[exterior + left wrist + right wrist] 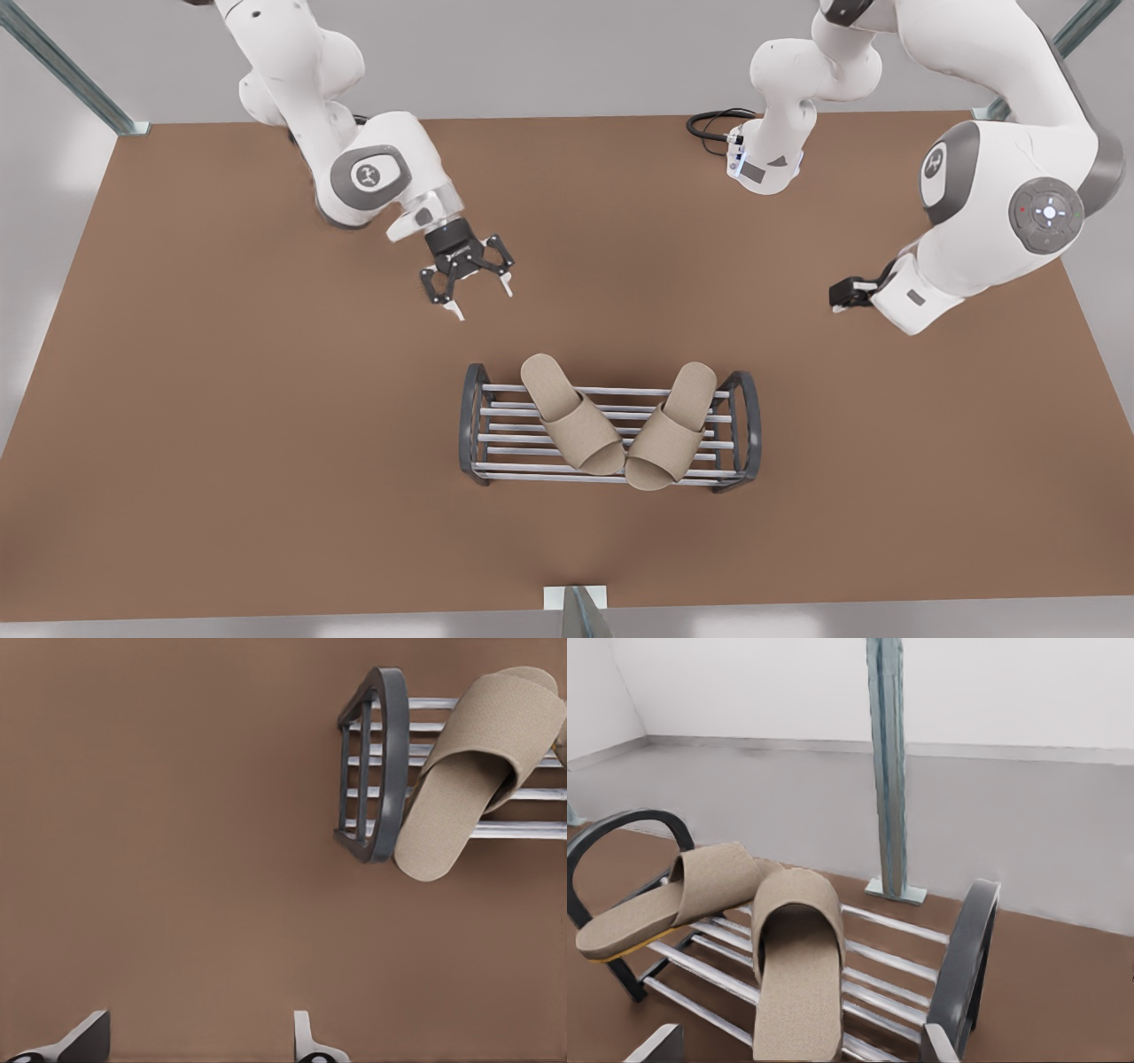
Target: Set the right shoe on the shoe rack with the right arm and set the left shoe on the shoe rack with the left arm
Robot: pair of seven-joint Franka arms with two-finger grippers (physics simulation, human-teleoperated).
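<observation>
1. Beige woven cloth covers the two slippers, and both lie on the shoe rack (472,425), across its silvery bars.
2. The shoe rack stands on the brown worktop (221,399), a little below the middle of the front view. Its dark grey rounded end frames are at the two sides.
3. One slipper (574,416) lies toward the front view's left and the other slipper (675,425) toward its right. Their heels are apart and their toes come together near the middle of the rack, so they make a V.
4. The toe of the other slipper reaches a little past the outermost bar.
5. The right gripper (481,299) hangs above the worktop on the front view's left, near the rack but apart from it, and it is tilted toward the rack. Its fingers are spread wide and hold nothing.
6. The left gripper (195,1041) is on the front view's right, well apart from the rack and above bare worktop. In the left wrist view its two fingers stand far from each other, with nothing between them.
7. In the right wrist view a metal post (888,771) stands behind the rack, at the edge of the worktop.
8. A black cable (709,124) lies at the far edge of the worktop, beside one arm's base.
</observation>
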